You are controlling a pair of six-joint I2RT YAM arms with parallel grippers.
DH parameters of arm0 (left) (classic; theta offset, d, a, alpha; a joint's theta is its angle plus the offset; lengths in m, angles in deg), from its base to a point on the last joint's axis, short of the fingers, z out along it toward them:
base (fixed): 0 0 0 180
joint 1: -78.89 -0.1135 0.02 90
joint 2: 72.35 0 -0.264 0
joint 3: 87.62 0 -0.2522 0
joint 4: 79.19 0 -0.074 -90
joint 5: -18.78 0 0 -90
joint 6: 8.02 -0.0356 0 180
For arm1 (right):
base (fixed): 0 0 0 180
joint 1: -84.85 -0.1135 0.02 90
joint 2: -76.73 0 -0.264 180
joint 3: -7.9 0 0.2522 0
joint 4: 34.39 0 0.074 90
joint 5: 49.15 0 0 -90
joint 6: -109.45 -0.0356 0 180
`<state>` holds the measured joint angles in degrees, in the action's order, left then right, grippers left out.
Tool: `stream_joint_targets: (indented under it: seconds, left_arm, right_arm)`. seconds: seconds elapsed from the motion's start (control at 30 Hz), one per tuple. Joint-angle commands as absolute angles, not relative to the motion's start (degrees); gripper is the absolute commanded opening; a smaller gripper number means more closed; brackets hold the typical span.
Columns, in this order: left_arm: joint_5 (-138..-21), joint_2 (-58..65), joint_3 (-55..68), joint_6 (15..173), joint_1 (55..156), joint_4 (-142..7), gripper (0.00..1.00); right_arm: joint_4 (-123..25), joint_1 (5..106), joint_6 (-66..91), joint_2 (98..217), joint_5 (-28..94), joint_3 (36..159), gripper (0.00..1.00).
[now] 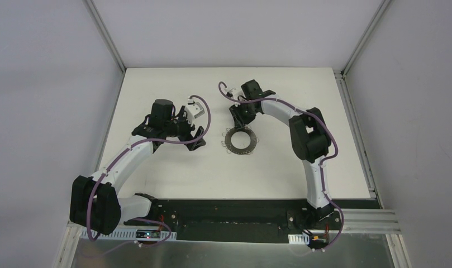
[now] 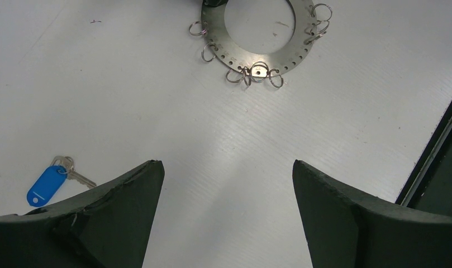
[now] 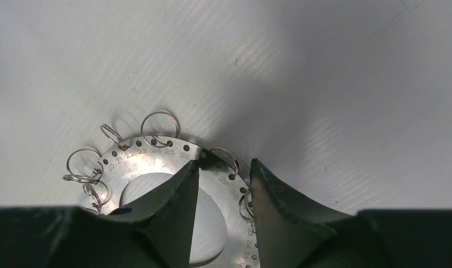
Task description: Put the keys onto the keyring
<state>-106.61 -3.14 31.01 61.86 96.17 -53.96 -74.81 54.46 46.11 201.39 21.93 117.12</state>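
My left gripper [image 2: 226,164] hangs spread wide near the blue key [image 2: 46,185] on the tabletop [image 2: 128,111]; right gripper [image 3: 222,164] straddles the keyring [image 3: 139,159] band; can't tell if it's pinching.

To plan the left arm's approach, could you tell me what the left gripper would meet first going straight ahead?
Probably bare table ahead of its open jaws, then the keyring; depth is unclear.

White table [image 1: 173,173], grey keyring [image 2: 234,53] lying flat, blue-headed key [image 2: 47,184] well apart
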Motion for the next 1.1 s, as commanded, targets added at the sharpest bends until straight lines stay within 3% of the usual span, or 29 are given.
stream_joint_targets:
  seconds: [0.0,0.4,0.63,1.07]
  left_arm:
    - [-107.2,-4.3,30.8,61.1,96.4,-53.9,0.88]
    - [-107.1,-4.0,30.9,60.6,96.4,-53.7,0.88]
    - [-107.0,-3.8,30.6,60.2,96.4,-53.5,0.88]
    - [-106.5,-1.4,28.8,61.0,96.4,-54.0,0.87]
  right_arm:
    - [-76.6,54.7,48.5,202.3,19.0,119.3,0.41]
    - [-75.6,56.3,48.3,202.8,15.2,119.0,0.22]
    - [-75.2,57.3,47.0,202.1,14.1,119.6,0.0]
    - [-70.0,59.0,44.9,194.9,9.3,114.0,0.0]
